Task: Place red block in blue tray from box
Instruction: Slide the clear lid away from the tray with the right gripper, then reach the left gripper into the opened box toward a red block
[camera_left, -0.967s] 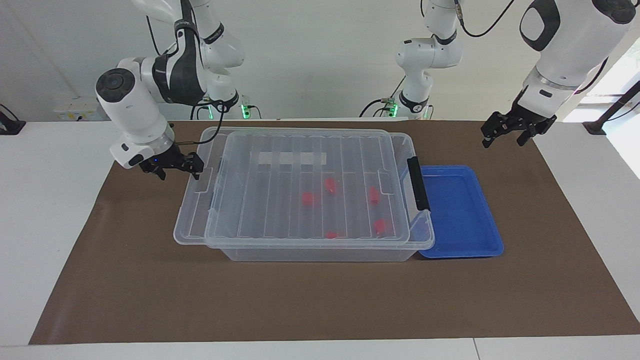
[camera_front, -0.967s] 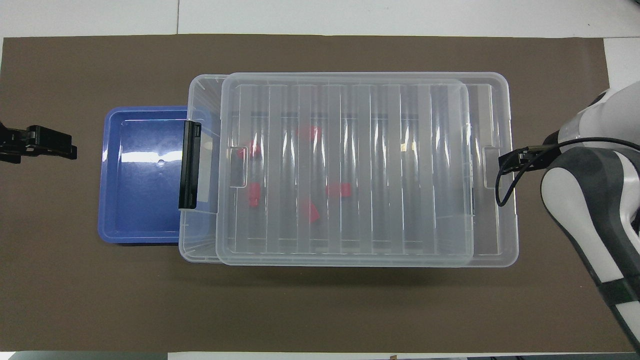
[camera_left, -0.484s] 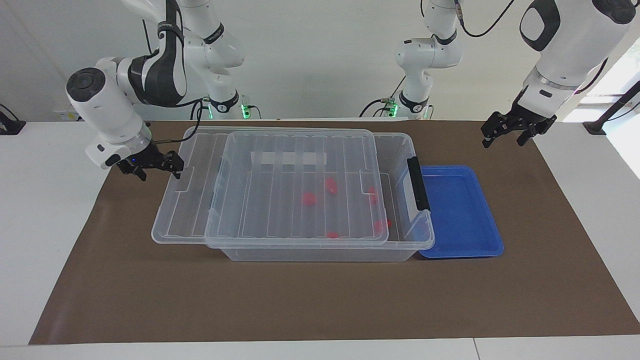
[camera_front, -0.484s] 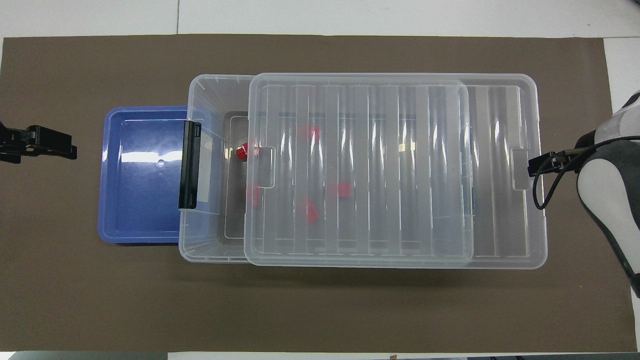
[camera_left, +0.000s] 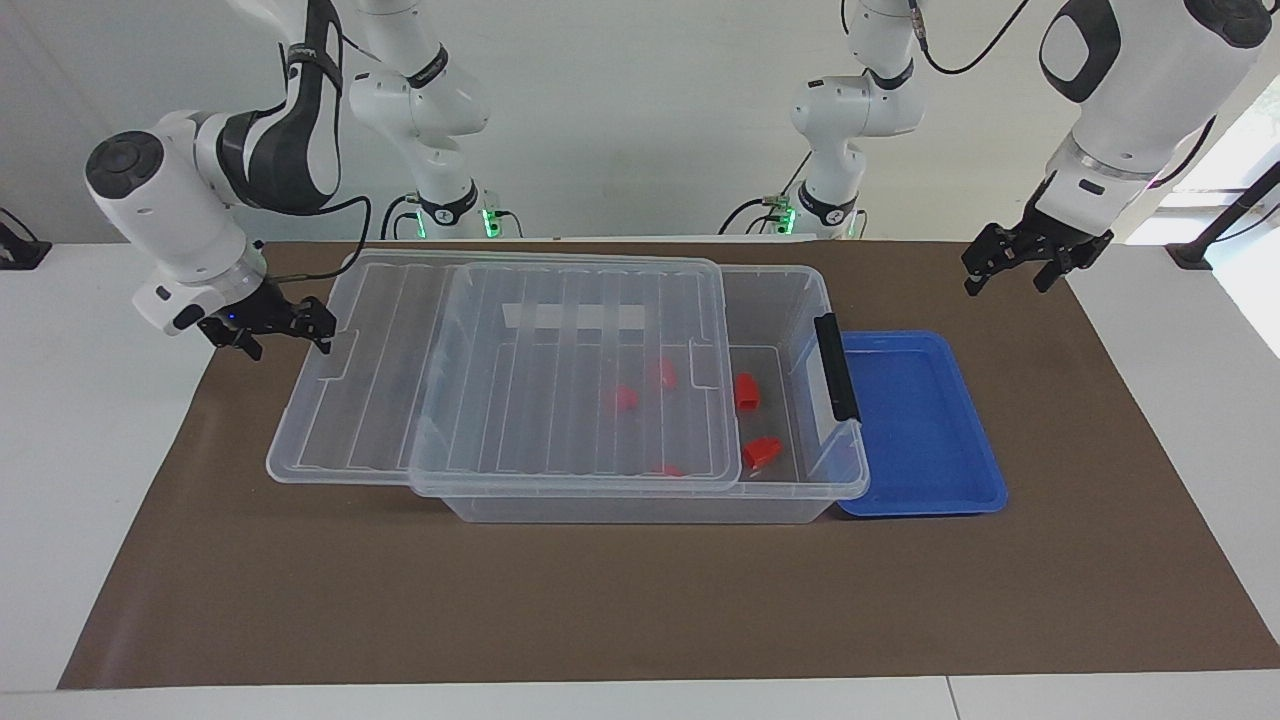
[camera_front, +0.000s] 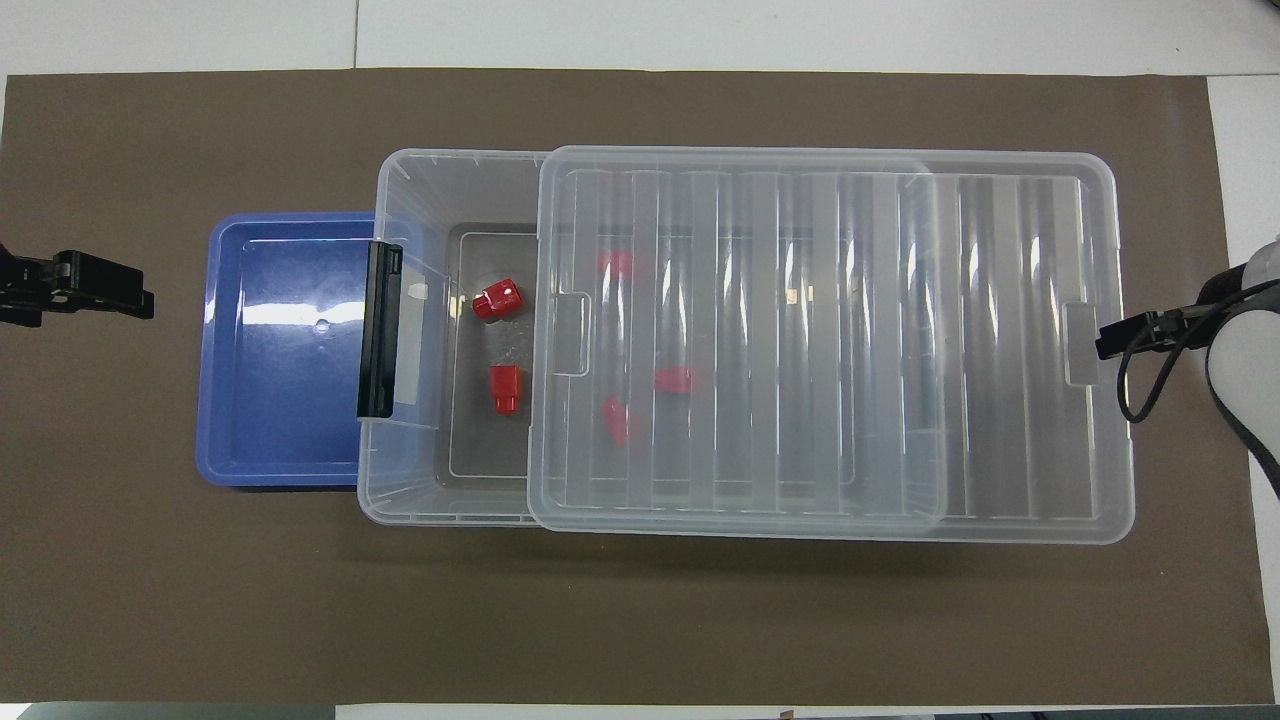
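Observation:
The clear box (camera_left: 800, 300) stands mid-table with its ribbed lid (camera_left: 560, 380) slid partway off toward the right arm's end. My right gripper (camera_left: 322, 340) is open at the lid's end tab; it also shows in the overhead view (camera_front: 1100, 337). Two red blocks (camera_front: 497, 300) (camera_front: 505, 388) lie uncovered in the box near the black latch (camera_front: 379, 330). Three more red blocks (camera_front: 674, 379) show blurred under the lid (camera_front: 830, 340). The blue tray (camera_left: 920, 420) lies beside the box at the left arm's end, with nothing in it. My left gripper (camera_left: 1010, 262) waits in the air past the tray.
A brown mat (camera_left: 640, 600) covers the table under the box and tray. The white table top (camera_left: 90, 420) shows at both ends of the mat.
My right gripper has pulled the lid toward the right arm's end, uncovering the box's latch end and two red blocks. The left arm has not moved.

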